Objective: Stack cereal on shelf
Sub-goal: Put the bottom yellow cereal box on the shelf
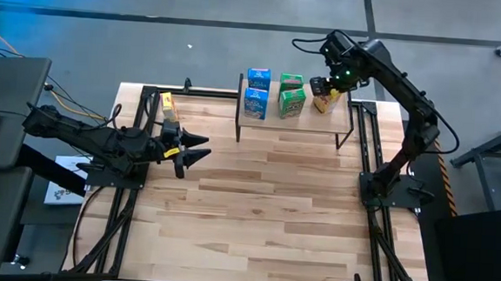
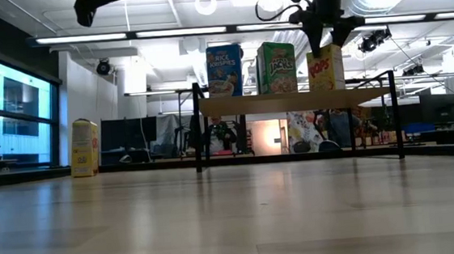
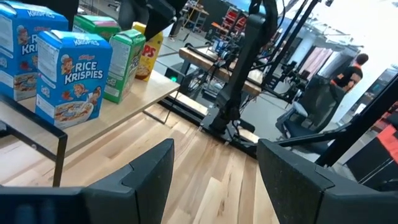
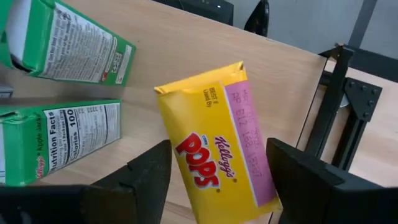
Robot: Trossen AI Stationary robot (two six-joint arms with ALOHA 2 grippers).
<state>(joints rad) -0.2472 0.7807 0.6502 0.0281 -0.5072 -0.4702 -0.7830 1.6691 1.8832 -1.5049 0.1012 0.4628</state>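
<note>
Fingers of the right gripper [image 4: 214,180] straddle a yellow cereal box [image 4: 217,146] on the shelf [image 1: 322,117], right of the green boxes [image 1: 292,95]; contact is unclear. The left gripper [image 1: 199,150], fingers apart, extends over the counter [image 1: 264,211]. The low view shows the box upright.

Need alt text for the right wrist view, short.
The right pincer straddles a yellow Corn Pops box standing on the light-wood shelf. Two green Apple Jacks boxes stand beside it; a black shelf leg shows at the board's edge.
</note>
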